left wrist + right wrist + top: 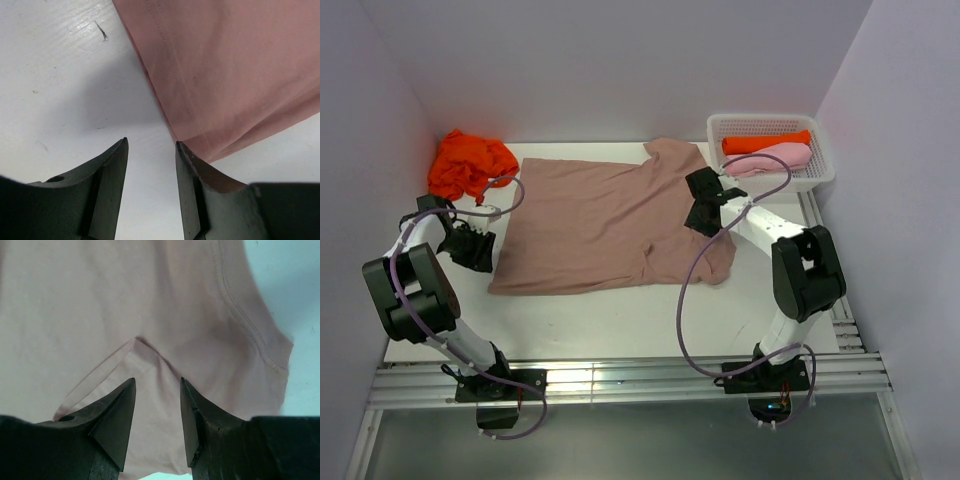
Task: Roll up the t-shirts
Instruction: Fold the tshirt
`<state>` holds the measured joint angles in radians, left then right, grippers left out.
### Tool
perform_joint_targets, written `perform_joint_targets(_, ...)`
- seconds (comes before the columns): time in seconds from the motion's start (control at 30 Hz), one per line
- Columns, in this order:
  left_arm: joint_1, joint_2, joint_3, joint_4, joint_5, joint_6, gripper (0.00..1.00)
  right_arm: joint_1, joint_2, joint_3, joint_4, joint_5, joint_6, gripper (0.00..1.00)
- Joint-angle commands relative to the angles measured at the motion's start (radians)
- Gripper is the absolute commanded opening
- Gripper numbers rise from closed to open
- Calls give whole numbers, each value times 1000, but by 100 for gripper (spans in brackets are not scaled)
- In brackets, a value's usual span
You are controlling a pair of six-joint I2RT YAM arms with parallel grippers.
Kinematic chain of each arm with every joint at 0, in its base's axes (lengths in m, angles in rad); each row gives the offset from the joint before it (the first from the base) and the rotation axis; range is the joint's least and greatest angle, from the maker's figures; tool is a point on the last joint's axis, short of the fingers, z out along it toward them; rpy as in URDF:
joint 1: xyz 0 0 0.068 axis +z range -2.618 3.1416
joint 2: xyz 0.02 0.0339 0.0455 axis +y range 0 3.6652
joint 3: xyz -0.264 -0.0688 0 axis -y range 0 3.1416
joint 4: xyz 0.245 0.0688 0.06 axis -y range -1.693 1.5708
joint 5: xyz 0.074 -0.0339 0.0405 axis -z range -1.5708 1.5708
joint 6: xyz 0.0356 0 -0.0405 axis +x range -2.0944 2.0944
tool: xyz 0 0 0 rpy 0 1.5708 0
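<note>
The left gripper (150,145) is hanging part open and empty just beside the shirt's (590,220) hem corner. The right gripper (157,382) is hovering likewise, empty, over its sleeve seam.

Two white-tubed arms, the left arm (463,340) and the right arm (760,224), swell into fat black joint housings. Behind each pincer runs a lilac cable (681,310) (the right one's loop is roomier). The left gripper (150,143) and right gripper (157,380) end in matt black wedge-shaped fingers (112,172), with a small round hole (55,178) just behind one.
</note>
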<state>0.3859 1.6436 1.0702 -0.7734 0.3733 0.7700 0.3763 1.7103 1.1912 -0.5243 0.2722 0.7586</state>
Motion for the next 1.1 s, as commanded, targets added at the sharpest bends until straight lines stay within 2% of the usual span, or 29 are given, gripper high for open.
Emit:
perform_joint_targets(0.0, 7, 15, 42, -35, 35, 15, 49, -8, 48, 34, 4, 9, -47, 48)
perform_joint_targets(0.23, 7, 41, 66, -61, 55, 12, 49, -10, 126, 56, 47, -21, -67, 48)
perform_joint_targets(0.57, 5, 47, 73, -69, 59, 6, 49, 9, 86, 68, 46, 18, -68, 49)
perform_joint_targets(0.73, 5, 47, 79, -73, 58, 3, 49, 10, 126, 122, 21, 16, -84, 48)
perform_joint_targets(1.07, -1, 51, 71, -92, 65, 11, 49, 18, 175, 125, 44, -7, -84, 45)
